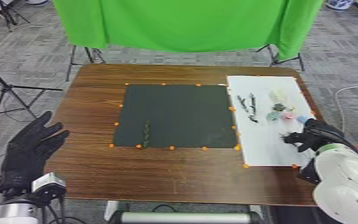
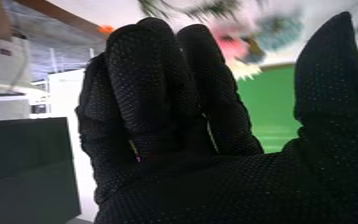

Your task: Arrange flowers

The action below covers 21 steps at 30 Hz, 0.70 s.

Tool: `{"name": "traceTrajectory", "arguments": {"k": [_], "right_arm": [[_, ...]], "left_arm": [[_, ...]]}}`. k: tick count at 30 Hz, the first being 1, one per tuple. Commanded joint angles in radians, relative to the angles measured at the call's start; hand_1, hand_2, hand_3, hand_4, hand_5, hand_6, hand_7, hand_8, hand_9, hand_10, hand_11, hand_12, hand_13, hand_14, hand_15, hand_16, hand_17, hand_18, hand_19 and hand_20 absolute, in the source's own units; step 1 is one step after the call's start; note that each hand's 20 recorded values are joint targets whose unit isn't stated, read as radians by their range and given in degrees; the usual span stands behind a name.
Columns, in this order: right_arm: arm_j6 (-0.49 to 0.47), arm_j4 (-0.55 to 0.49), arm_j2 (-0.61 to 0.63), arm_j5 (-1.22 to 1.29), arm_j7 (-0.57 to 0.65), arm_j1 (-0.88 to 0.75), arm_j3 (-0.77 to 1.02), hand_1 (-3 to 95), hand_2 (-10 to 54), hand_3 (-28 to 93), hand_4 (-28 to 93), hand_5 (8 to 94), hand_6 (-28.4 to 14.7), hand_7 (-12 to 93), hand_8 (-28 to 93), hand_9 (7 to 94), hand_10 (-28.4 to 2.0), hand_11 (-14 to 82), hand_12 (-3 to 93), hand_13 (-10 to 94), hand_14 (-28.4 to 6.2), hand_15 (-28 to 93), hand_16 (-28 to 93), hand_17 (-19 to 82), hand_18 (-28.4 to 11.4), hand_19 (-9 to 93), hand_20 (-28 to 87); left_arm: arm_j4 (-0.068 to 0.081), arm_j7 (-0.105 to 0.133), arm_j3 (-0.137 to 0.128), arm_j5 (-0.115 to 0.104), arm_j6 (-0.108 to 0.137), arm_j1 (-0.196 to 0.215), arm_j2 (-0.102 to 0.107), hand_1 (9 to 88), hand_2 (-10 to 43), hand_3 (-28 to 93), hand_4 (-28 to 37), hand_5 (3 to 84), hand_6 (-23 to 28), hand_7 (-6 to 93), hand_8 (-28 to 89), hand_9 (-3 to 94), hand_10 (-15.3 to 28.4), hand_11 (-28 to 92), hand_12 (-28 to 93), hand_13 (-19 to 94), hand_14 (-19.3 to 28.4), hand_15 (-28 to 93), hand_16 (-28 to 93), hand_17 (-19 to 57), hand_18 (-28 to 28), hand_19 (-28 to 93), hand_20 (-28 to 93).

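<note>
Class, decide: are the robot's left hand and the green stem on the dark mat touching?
Apart: the head view shows brown table and dark mat between left hand and green stem.

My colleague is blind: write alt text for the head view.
A robot's right hand is at the right edge of a white sheet bearing flowers and dark sprigs on a brown table. A green stem lies on the dark mat beside it; the left hand is at the table's left edge.

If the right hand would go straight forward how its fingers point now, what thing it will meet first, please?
Most likely the green sprig on the white sheet, just beyond the right hand's fingertips; how high the hand is above it is unclear.
</note>
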Motion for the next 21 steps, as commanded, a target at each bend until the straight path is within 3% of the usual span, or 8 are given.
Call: {"name": "traceTrajectory", "arguments": {"k": [1, 8, 13, 16, 18, 21], "right_arm": [[0.015, 0.033, 0.022, -0.017, 0.036, -0.050, 0.020, 24.0, -3.2, 84, -23, 63.5, -11.6, 19, -13, 61.1, -23.6, 41.4, 15.5, 62, -17.0, 76, 9, 33, -28.4, 93, 18], [0.035, 0.037, 0.016, -0.012, 0.036, -0.074, 0.051, 25.3, -3.8, 84, -24, 63.7, -11.7, 19, -13, 61.1, -23.6, 41.3, 15.1, 62, -16.8, 76, 8, 34, -28.3, 93, 18], [0.225, 0.006, 0.056, -0.054, 0.005, -0.126, 0.063, 25.9, -4.1, 84, -24, 64.2, -11.1, 20, -13, 61.3, -23.5, 41.6, 15.0, 62, -16.5, 76, 8, 34, -28.1, 93, 18], [0.274, -0.017, 0.062, -0.074, -0.004, -0.143, 0.075, 26.0, -4.1, 84, -24, 64.4, -10.4, 21, -13, 61.7, -22.7, 43.3, 15.4, 63, -16.1, 76, 8, 34, -27.9, 93, 19], [0.282, -0.024, 0.062, -0.084, 0.000, -0.141, 0.076, 26.0, -4.2, 84, -24, 64.2, -10.2, 21, -13, 61.8, -22.4, 43.8, 15.6, 63, -15.7, 76, 9, 34, -27.9, 93, 19], [0.223, -0.034, 0.045, -0.076, 0.030, -0.160, 0.107, 25.9, -4.4, 84, -24, 64.3, -10.0, 22, -14, 61.9, -22.4, 44.0, 15.5, 63, -15.6, 76, 9, 34, -27.9, 93, 20]], "left_arm": [[0.002, 0.001, 0.008, -0.003, 0.004, 0.006, 0.004, 24.6, 5.7, 81, -21.3, 34.7, 8.6, 14.7, -10, 33.8, 20.1, 27, 9, 25, 26.4, 48, -9, -8.2, 23.0, 61, -5], [0.002, -0.001, 0.016, -0.004, 0.004, 0.005, 0.003, 24.7, 5.6, 81, -21.4, 34.6, 8.5, 14.7, -10, 33.8, 20.1, 27, 9, 25, 26.4, 48, -9, -8.2, 23.0, 61, -5], [0.002, -0.007, 0.019, -0.001, 0.002, 0.008, 0.001, 24.7, 5.7, 81, -21.4, 34.6, 8.5, 14.7, -10, 33.8, 20.1, 28, 9, 25, 26.3, 48, -9, -8.2, 23.0, 61, -5], [0.001, -0.004, 0.018, -0.002, 0.004, 0.009, -0.001, 24.7, 5.7, 81, -21.4, 34.6, 8.5, 14.7, -10, 33.8, 20.1, 28, 9, 25, 26.4, 48, -9, -8.2, 23.0, 61, -5], [0.001, -0.009, 0.016, 0.000, 0.005, 0.007, -0.002, 24.7, 5.7, 81, -21.4, 34.6, 8.5, 14.7, -10, 33.8, 20.1, 28, 9, 25, 26.4, 48, -9, -8.2, 23.0, 61, -5], [0.002, -0.007, 0.018, -0.001, 0.001, 0.005, -0.001, 24.7, 5.7, 81, -21.4, 34.6, 8.5, 14.8, -10, 33.8, 20.1, 28, 9, 25, 26.4, 48, -9, -8.1, 23.0, 61, -5]]}}
